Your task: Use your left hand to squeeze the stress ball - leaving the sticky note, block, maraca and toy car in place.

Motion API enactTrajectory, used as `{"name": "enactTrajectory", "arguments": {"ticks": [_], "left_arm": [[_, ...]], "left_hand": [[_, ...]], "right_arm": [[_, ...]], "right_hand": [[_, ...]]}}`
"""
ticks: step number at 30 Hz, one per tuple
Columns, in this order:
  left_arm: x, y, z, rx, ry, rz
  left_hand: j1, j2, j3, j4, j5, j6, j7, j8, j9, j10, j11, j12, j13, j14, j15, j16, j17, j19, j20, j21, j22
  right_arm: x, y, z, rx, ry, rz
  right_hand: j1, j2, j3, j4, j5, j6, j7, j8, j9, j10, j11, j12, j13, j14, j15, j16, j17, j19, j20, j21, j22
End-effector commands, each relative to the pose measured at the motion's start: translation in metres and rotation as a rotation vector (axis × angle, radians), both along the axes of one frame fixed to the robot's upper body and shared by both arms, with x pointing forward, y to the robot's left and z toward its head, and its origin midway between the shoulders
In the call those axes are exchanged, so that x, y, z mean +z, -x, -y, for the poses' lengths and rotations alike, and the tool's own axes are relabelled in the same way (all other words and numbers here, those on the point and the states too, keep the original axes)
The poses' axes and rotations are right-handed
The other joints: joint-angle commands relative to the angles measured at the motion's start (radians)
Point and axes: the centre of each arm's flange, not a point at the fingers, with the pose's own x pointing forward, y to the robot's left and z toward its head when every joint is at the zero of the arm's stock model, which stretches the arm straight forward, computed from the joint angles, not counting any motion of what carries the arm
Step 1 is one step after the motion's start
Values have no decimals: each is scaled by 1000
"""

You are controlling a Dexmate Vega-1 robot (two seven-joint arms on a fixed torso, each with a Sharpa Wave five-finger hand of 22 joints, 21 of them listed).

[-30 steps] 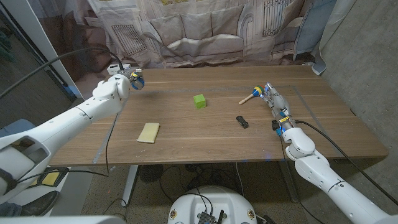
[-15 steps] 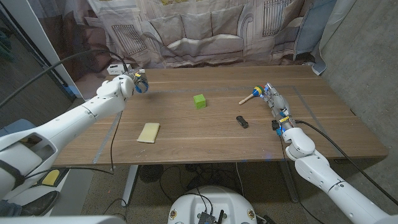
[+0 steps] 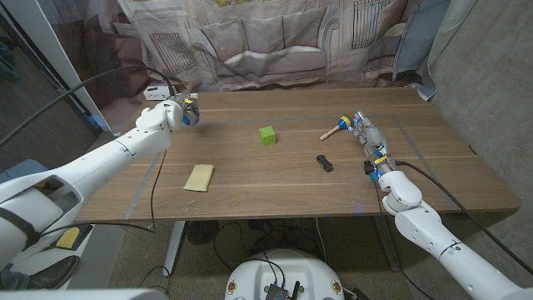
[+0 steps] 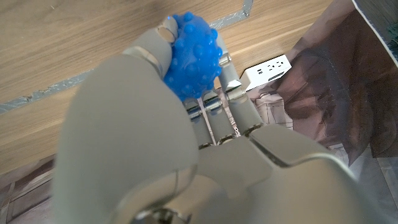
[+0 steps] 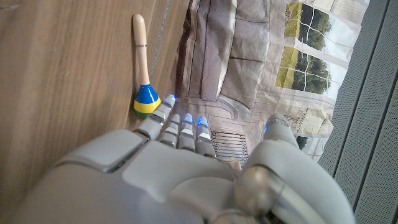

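The left hand [image 3: 176, 111] holds the blue ball [image 4: 193, 56] above the table [image 3: 275, 179], its fingers [image 4: 211, 109] clamped around it. The right hand [image 3: 370, 137] has its fingers straight and apart, empty, with the maraca [image 5: 143, 74] just beside their tips. The block [image 3: 266, 135], toy car [image 3: 324, 162] and sticky note [image 3: 199, 177] lie between the two hands.

On the table: one block [image 3: 266, 135], one sticky note [image 3: 199, 177], one maraca [image 3: 336, 128], one toy car [image 3: 324, 162].

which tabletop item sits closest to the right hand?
The maraca: its yellow-and-blue head lies right beside the right hand's fingertips. The toy car, green block and sticky note lie farther left.
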Motion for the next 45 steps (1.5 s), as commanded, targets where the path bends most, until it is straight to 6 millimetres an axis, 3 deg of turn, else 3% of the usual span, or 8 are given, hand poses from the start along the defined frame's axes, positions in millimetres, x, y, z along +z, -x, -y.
{"name": "enactTrajectory", "arguments": {"ticks": [1, 10, 18, 23, 30, 35, 41, 45], "left_arm": [[-1, -4, 4, 12, -16, -6], [-1, -6, 5, 1, -17, -41], [0, -7, 5, 11, -31, -43], [1, -7, 6, 14, -42, -39], [2, -7, 6, 7, -55, -54], [5, -5, 5, 13, -65, -69], [6, -4, 7, 7, -91, -84], [8, -3, 8, 1, -115, -109]], "left_hand": [[147, 145, 21, 22, 3, 33, 20, -7, 2, 15, -8, 7, 13, 146, -165, 4, 4, 128, -118, 11, 3], [137, 161, 26, 34, 3, -25, 13, -51, 9, -48, 10, -29, 34, 76, -144, -38, 2, 36, -87, 4, 6], [46, 158, -18, 71, -6, -98, 18, -86, 20, -87, 24, -65, 33, 38, -126, -50, 11, 1, -75, 10, 6], [18, 148, -31, 76, -10, -110, 3, -92, 23, -100, 15, -80, 27, 14, -126, -62, 7, -36, -67, 2, 5], [-34, 128, -50, 87, -16, -136, 3, -103, 25, -123, 15, -101, 23, -23, -119, -86, -5, -77, -62, -7, 4], [-122, 98, -98, 119, -31, -150, 3, -107, 27, -133, 15, -117, 18, -34, -114, -85, -2, -89, -63, -7, 3], [-144, 91, -111, 122, -34, -162, 3, -112, 27, -146, 14, -129, 15, -55, -107, -91, -2, -116, -57, -16, 3], [-202, 74, -148, 141, -40, -178, -1, -117, 26, -147, 10, -135, 15, -72, -106, -85, 7, -132, -57, -20, 3]], "right_arm": [[1, 1, 2, -5, 2, -3], [-2, 1, 3, -17, -3, -5], [-5, 1, 4, -14, -6, -3], [-6, 2, 4, -16, -5, -2], [-7, 4, 3, -17, -6, -3], [-7, 4, 2, -12, -3, 0], [-8, 3, 2, -7, -8, 8], [-7, 3, 2, -4, -4, 11]], "right_hand": [[0, 6, -3, -5, -1, 11, 1, 0, 3, 6, -2, 0, 2, 7, 2, 3, 1, 3, 2, -3, 1], [0, 6, -3, -5, -1, 11, 1, 0, 3, 8, -2, 0, 2, 7, 1, 3, 1, 3, 3, -3, 1], [1, 8, -2, -5, 0, 11, 1, -1, 3, 6, -1, -1, 2, 7, 0, 3, 1, 5, -1, -3, 1], [3, 9, -2, -6, 0, 11, 1, -1, 3, 7, -2, -1, 2, 7, 0, 2, 1, 7, -1, -2, 1], [4, 9, -1, -7, 0, 11, 2, -1, 3, 6, 0, -1, 2, 8, 1, 3, 1, 7, -1, -2, 1], [4, 9, -1, -7, 0, 11, 2, -1, 3, 7, -2, -1, 2, 7, 1, 2, 1, 8, -3, -2, 1], [7, 10, 0, -8, 0, 9, 3, -2, 3, 7, -2, -1, 2, 11, -3, 3, 1, 15, -12, 0, 1], [9, 11, 1, -9, 0, 9, 3, -2, 3, 8, 0, -1, 2, 12, -7, 3, 1, 19, -16, 1, 1]]}}
